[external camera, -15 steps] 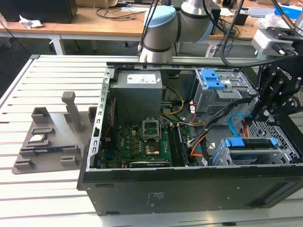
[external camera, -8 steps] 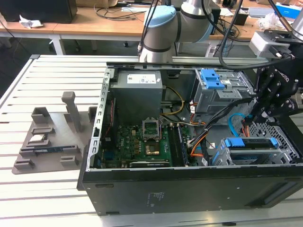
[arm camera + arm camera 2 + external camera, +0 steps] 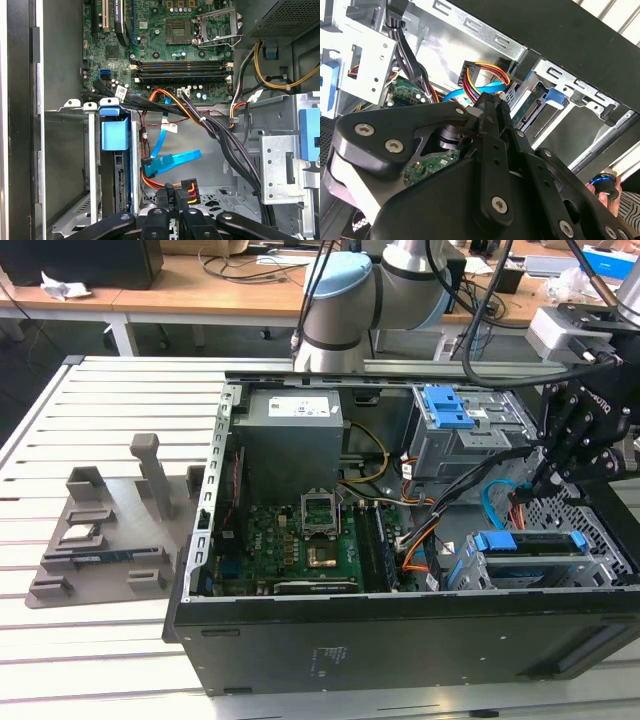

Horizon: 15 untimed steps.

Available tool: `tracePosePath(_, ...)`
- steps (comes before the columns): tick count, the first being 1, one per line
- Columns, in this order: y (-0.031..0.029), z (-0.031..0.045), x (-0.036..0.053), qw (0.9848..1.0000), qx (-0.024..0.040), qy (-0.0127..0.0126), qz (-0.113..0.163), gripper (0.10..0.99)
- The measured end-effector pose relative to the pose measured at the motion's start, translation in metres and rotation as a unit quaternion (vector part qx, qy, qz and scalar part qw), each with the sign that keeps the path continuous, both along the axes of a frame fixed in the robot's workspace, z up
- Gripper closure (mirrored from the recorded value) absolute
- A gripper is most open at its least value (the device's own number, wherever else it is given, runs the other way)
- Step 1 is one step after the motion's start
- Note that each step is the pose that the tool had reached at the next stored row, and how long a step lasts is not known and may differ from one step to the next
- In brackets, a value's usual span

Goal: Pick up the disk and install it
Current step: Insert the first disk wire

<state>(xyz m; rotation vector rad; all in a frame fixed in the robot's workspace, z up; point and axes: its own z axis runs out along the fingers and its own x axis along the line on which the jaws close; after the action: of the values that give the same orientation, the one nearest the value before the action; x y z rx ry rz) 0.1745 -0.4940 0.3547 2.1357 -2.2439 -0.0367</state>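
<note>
One flat silver hard disk with blue plastic bracket [image 3: 119, 165] seems to me already seated edge-up in the grey metal drive cage [image 3: 545, 570], while my black gripper [image 3: 172, 197] has its fingers closed on the black power connector [image 3: 186, 191], so cabling remains.

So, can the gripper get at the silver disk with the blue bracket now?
Probably yes. The gripper hangs inside the open case beside the silver disk with its blue bracket, seated in the grey cage; only loose cables lie close.
</note>
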Motion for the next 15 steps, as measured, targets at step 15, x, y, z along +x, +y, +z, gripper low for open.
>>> tracePosePath(15, -0.0190, -0.0003, -0.0003, 1.0000, 0.0000, 0.0000, 0.000, 0.914)
